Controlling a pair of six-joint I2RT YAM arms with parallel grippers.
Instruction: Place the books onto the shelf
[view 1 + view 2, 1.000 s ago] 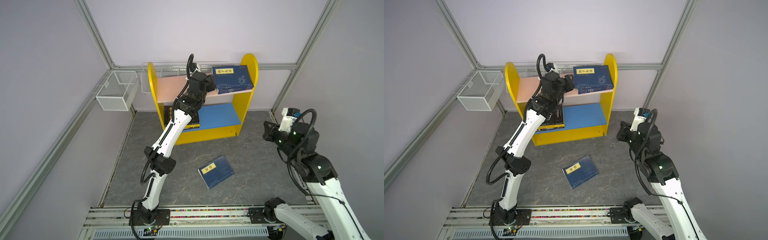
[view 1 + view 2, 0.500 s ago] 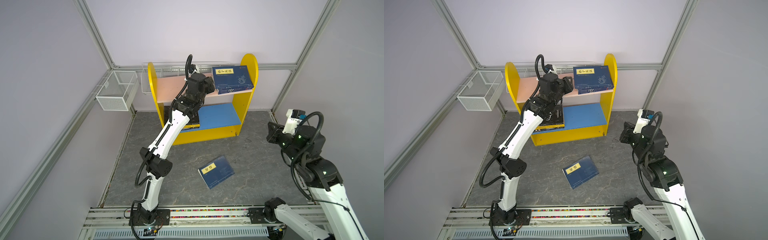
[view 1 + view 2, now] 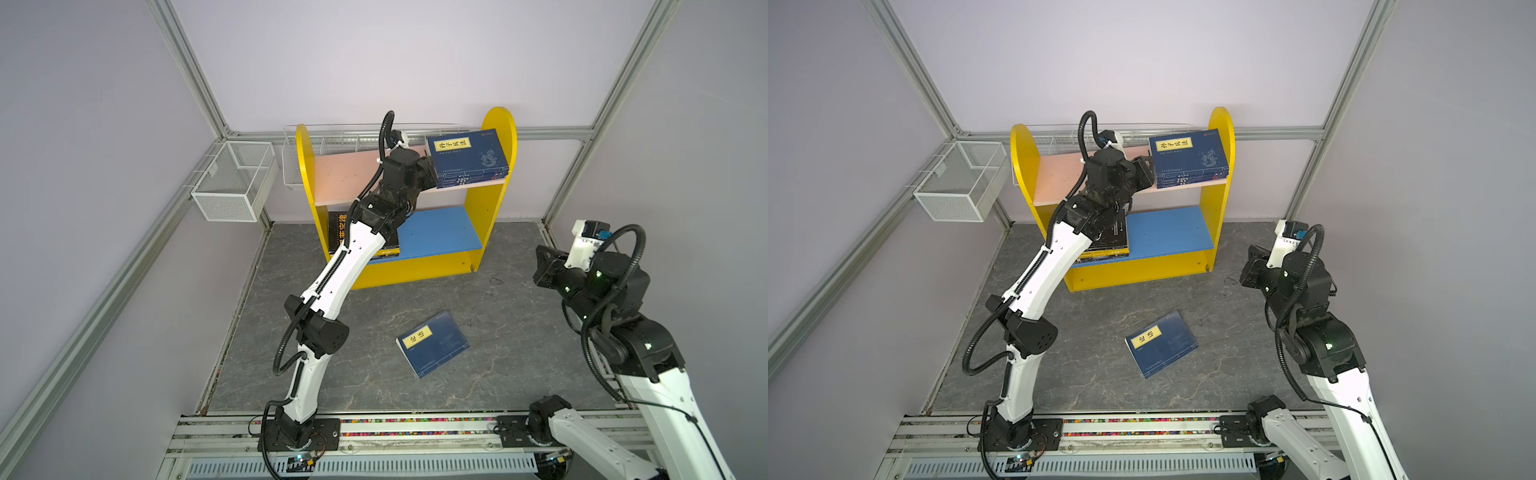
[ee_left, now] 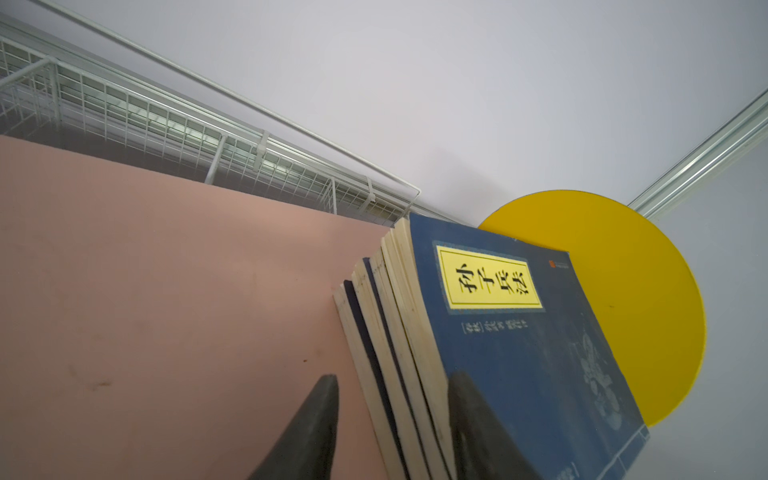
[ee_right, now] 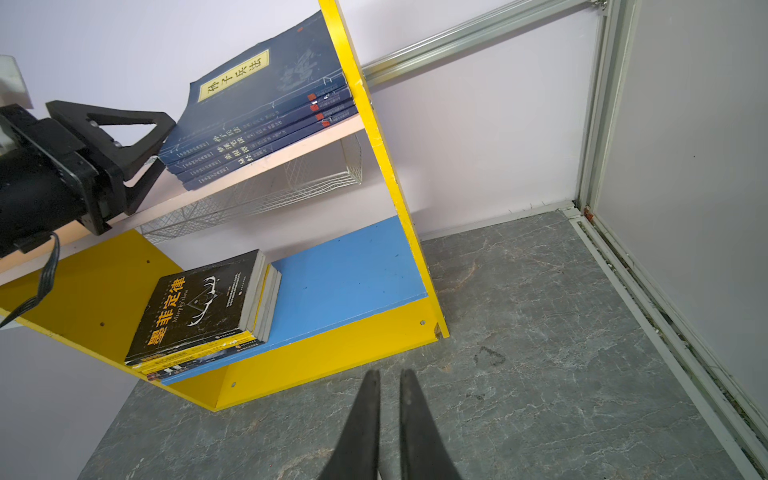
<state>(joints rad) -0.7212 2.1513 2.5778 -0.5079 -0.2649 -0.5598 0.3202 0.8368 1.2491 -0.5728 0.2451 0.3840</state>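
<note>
The left gripper (image 3: 432, 176), at the stack of navy books (image 3: 469, 162) on the pink upper board (image 3: 345, 174) in the upper centre of a top view, has narrowed its jaws around the stack's left end; the right gripper (image 3: 542, 268) has drawn back slightly toward the lower right.

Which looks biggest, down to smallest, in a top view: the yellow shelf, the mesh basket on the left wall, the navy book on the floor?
1. shelf, by far the largest.
2. mesh basket, plainly smaller than that.
3. navy book on the floor, the smallest of the three.
</note>
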